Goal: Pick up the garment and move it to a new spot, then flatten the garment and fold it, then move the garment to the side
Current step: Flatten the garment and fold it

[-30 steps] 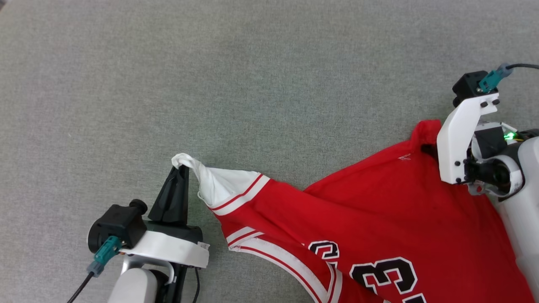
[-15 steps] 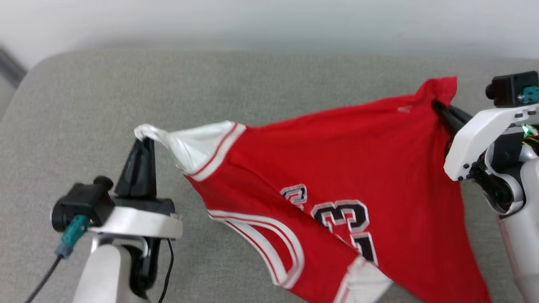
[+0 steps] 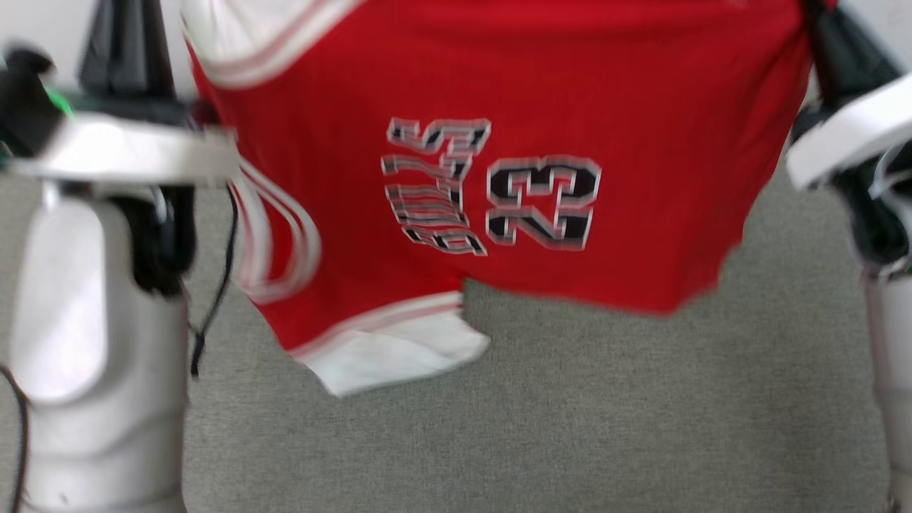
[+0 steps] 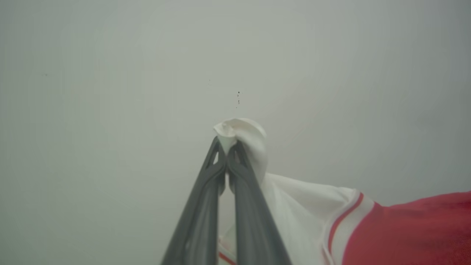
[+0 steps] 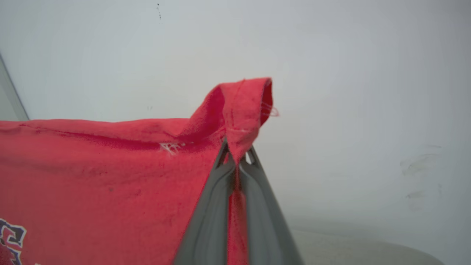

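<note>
Garment (image 3: 570,71) hangs spread between the two arms, held up in front of a pale wall (image 4: 110,73) and above the grey worktop (image 3: 570,427). Head view is motion-blurred; I can't tell whether the lowest edge brushes the worktop.

Left claw (image 4: 227,145): clenched on a bunched tip of white sleeve, with the fabric pinched into a small knob above the fingertips. Right claw (image 5: 237,152): clenched on a red corner, and a fold of cloth stands up past the tips with loose threads showing. The two holds are well apart, so the top edge runs fairly taut between them and the body drops as a sheet. My reading is that this is the carry to a new spot: gripping at opposite ends keeps the shirt open rather than balled up, which should make laying it flat easier.

Materials: soft, thin knit that drapes and creases at each pinch. Red body, white sleeves, red-and-white striped trim. Black numbers (image 3: 543,203) have white outlines, and the lettering (image 3: 434,185) beside them reads BULLS. A second white sleeve (image 3: 399,356) dangles lowest, at lower left. Worktop looks like coarse woven cloth, matte. Claw fingers are dark, slim and tapering.
</note>
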`<state>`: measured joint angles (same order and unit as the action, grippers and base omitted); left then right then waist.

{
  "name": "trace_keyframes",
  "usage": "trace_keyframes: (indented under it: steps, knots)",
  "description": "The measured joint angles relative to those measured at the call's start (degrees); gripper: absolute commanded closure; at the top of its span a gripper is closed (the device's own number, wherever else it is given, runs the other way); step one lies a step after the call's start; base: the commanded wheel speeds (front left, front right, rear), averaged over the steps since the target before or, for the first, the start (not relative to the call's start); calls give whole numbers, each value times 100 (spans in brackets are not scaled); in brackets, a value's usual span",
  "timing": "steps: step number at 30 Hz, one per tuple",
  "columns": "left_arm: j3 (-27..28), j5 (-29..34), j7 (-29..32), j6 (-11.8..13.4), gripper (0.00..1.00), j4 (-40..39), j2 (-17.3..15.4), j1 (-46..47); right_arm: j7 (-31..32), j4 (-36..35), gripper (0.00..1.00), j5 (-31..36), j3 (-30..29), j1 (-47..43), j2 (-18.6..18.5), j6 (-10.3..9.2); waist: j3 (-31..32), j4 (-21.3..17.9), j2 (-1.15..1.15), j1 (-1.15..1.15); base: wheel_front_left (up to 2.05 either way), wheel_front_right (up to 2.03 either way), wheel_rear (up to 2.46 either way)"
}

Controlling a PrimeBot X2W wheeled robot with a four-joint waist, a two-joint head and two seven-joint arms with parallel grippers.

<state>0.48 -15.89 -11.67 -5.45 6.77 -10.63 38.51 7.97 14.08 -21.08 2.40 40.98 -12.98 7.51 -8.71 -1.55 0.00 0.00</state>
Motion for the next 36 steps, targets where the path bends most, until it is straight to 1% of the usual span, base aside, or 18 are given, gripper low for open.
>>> trace_keyframes:
  steps: [6,11,17,20,23,28,32,36]
  knots:
    - [-53,1,301,-46,100,389,-316,1782,-30,-88,100,109,-183,1351,15,0,-599,-44,0,1,0,0,0]
    - [-104,57,391,-71,100,701,-570,3256,-32,-15,100,188,-267,2649,-76,0,-1220,-73,0,1,0,0,0]
    - [-190,79,569,-119,100,1025,-899,4626,-103,316,100,250,-233,4114,-68,0,-1996,-132,0,1,0,0,0]
    - [-283,97,641,-142,100,1302,-1005,5160,-157,576,100,270,-190,4665,-23,0,-2364,-167,0,1,0,0,0]
    - [-410,102,700,-158,100,1619,-1043,5393,-197,987,100,283,-113,5001,24,0,-2689,-193,0,2,0,0,0]
    - [-595,93,670,-169,100,2168,-1053,5484,-378,1798,100,256,13,5349,91,0,-3087,-208,0,2,0,0,0]
    - [-711,16,579,-187,100,2625,-1009,5459,-513,2555,100,229,183,5438,142,0,-3258,-196,0,2,0,0,0]
    - [-779,-93,457,-188,100,3174,-964,5263,-649,3270,100,160,414,5449,222,0,-3280,-185,0,1,0,0,0]
